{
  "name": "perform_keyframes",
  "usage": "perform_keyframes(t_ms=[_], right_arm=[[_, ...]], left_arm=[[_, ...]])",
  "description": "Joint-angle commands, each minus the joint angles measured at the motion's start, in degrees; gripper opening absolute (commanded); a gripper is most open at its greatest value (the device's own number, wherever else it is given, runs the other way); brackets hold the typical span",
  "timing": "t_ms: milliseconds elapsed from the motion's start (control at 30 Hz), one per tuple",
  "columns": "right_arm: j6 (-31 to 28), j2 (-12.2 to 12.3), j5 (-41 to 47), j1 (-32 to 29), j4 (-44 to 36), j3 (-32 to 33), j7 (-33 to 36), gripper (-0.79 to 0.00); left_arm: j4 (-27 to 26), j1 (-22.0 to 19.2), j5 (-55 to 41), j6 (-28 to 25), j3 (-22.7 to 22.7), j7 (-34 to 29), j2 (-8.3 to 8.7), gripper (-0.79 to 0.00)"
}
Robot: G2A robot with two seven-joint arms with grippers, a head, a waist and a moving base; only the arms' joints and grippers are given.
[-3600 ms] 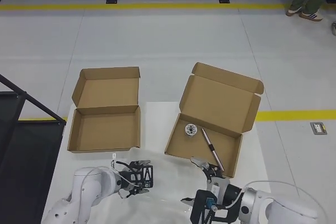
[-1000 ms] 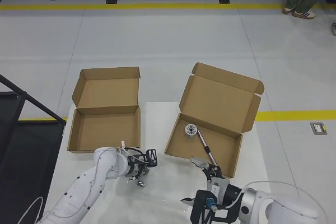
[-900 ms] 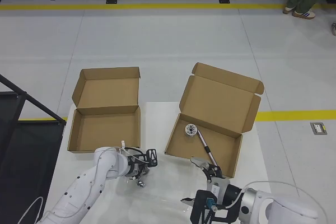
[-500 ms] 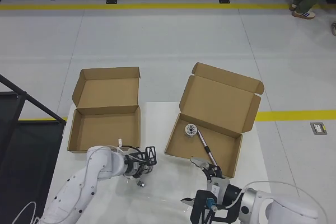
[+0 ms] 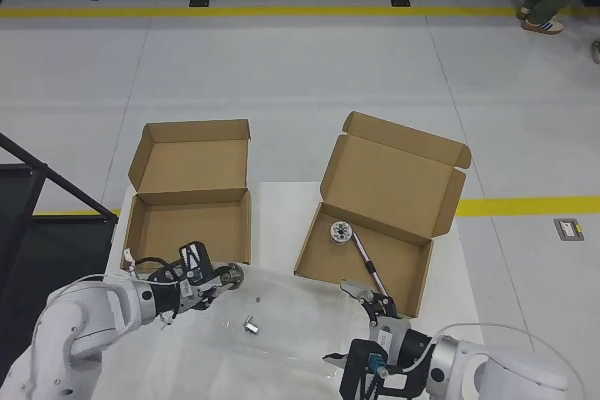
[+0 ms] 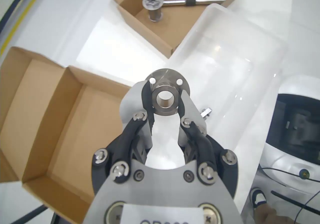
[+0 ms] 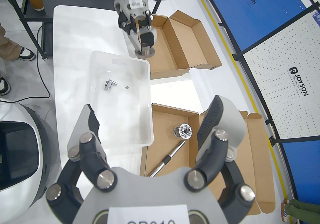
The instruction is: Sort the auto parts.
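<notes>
a white table (image 5: 277,215) stands on a grey floor (image 5: 280,80) crossed by a yellow line (image 5: 540,206), with a black rack (image 5: 20,240) beside it. blue and white panels (image 7: 272,9) carry logos and lettering. the left gripper (image 6: 164,98) wears a printed white label (image 7: 136,4) and is clamped on a flange (image 6: 166,76), held over the rim of the clear tray (image 7: 125,115), just beside the left box (image 5: 185,232). the right gripper (image 7: 154,109) gapes wide, holding nothing, near the right box (image 5: 385,195), where a rod (image 5: 372,258) and a hub (image 5: 340,232) lie. a bracket (image 7: 110,84) lies in the tray.
</notes>
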Motion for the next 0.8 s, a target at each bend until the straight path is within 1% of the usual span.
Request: perform_keyframes(t_ms=[0, 100, 167, 233, 267, 633, 667, 700, 767], right_arm=[[0.0, 0.0, 0.0, 0.0, 0.0, 0.0, 0.0, 0.000], [0.0, 0.0, 0.0, 0.0, 0.0, 0.0, 0.0, 0.000], [0.0, 0.0, 0.0, 0.0, 0.0, 0.0, 0.0, 0.000], [0.0, 0.0, 0.0, 0.0, 0.0, 0.0, 0.0, 0.000], [0.0, 0.0, 0.0, 0.0, 0.0, 0.0, 0.0, 0.000], [0.0, 0.0, 0.0, 0.0, 0.0, 0.0, 0.0, 0.000], [0.0, 0.0, 0.0, 0.0, 0.0, 0.0, 0.0, 0.000], [0.0, 0.0, 0.0, 0.0, 0.0, 0.0, 0.0, 0.000], [0.0, 0.0, 0.0, 0.0, 0.0, 0.0, 0.0, 0.000]], left_arm=[[1.5, 1.8, 0.5, 1.0, -4.3, 3.9, 0.32, -0.785], [3.0, 3.4, 3.1, 2.2, -8.5, 8.7, 0.70, -0.785], [4.2, 4.6, 6.6, 5.3, -10.4, 11.4, 0.81, -0.785], [5.2, 5.9, 9.9, 8.7, -11.3, 14.6, 0.82, -0.785], [5.4, 6.2, 10.4, 9.7, -11.5, 15.0, 0.80, -0.785], [5.6, 6.3, 10.4, 9.9, -11.4, 15.0, 0.78, -0.785], [6.4, 6.6, 10.1, 10.6, -10.7, 14.5, 0.69, -0.785], [7.3, 5.9, 10.1, 12.1, -10.1, 13.9, 0.62, -0.785], [9.7, 3.5, 11.9, 16.0, -8.5, 12.9, 0.48, -0.785]])
